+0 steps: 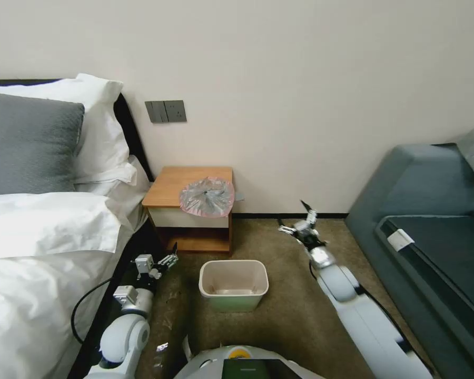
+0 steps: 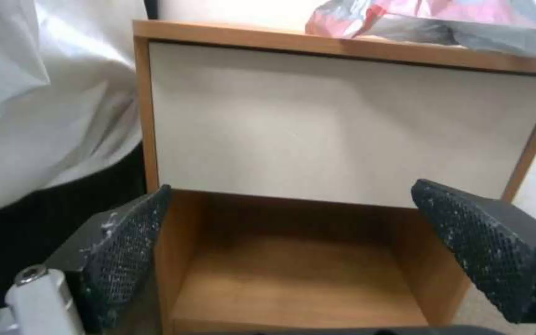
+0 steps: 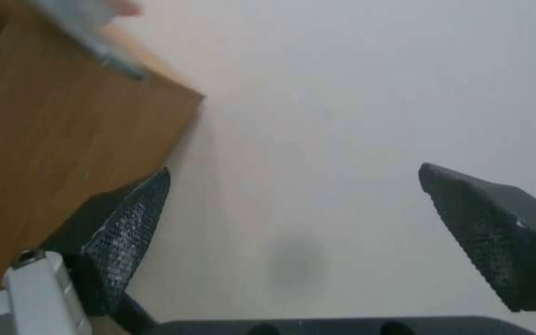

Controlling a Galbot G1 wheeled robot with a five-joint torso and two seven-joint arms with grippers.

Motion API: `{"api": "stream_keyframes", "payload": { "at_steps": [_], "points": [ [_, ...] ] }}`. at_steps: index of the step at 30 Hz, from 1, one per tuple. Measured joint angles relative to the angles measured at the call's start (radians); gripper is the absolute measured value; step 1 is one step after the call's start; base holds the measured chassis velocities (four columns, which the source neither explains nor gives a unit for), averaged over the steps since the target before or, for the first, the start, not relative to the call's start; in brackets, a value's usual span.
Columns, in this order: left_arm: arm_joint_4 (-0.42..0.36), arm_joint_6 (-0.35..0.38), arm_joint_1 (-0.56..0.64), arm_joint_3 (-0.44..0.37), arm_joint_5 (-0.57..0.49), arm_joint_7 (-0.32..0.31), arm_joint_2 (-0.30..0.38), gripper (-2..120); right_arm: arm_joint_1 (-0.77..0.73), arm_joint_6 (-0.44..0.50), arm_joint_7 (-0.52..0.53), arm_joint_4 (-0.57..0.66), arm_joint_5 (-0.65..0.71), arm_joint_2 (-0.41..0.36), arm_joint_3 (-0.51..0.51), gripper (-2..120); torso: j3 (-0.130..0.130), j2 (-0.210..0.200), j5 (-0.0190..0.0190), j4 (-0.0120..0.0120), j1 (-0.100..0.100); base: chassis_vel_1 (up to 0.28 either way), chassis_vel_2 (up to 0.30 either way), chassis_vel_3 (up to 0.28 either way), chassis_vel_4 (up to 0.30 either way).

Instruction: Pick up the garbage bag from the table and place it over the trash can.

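**Bedside corner with bag on table**

Carpeted floor holds the trash can (image 1: 234, 285), standing in front of the table (image 1: 169, 192). The garbage bag (image 1: 207, 197) lies on the tabletop's right front corner. Left gripper (image 1: 160, 262), fingers apart, faces the table's lower shelf; right gripper (image 1: 298, 220), fingers apart, hovers right of the table.

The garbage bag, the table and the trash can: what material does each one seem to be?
Grey, pink-edged garbage bag: thin translucent plastic film, crinkled and shiny. Orange-brown table: wood or wood-look laminate, matte, with a plain white drawer front. Cream-white trash can: likely moulded plastic, smooth, with a rounded rim.
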Motion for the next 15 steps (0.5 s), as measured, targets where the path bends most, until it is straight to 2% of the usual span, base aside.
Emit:
{"api": "stream_keyframes", "payload": {
  "at_steps": [1, 3, 5, 9, 15],
  "points": [
    [0.0, 0.0, 0.0, 0.0, 0.0, 0.0, 0.0, 99, 0.0, 0.0, 0.0, 0.0, 0.0, 0.0, 0.0, 100, 0.0, 0.0, 0.0, 0.0, 0.0, 0.0, 0.0, 0.0, 0.0],
    [0.034, -0.021, -0.022, 0.011, 0.014, -0.006, -0.002, 99, 0.113, 0.084, -0.026, -0.12, -0.175, 0.01, -0.061, 100, 0.0, 0.0, -0.0005, 0.0, 0.0, 0.0, 0.0, 0.0, 0.0],
    [0.048, -0.012, -0.034, 0.017, 0.011, -0.01, -0.002, 99, 0.179, 0.131, -0.04, -0.193, -0.28, 0.022, -0.096, 100, 0.0, 0.0, -0.0002, -0.0004, 0.0, 0.0, 0.0, 0.0, 0.0],
    [0.06, 0.001, -0.041, 0.029, -0.001, -0.018, -0.004, 99, 0.255, 0.19, -0.049, -0.268, -0.377, 0.036, -0.127, 100, 0.0, 0.0, -0.0006, 0.0, 0.0, 0.0, 0.0, 0.0, 0.0],
    [0.077, 0.003, -0.053, 0.051, 0.003, -0.024, -0.023, 99, 0.358, 0.222, -0.046, -0.352, -0.432, 0.043, -0.183, 100, 0.0, 0.0, -0.0005, -0.0005, 0.0, 0.0, 0.0, 0.0, 0.0]
  ]
}}
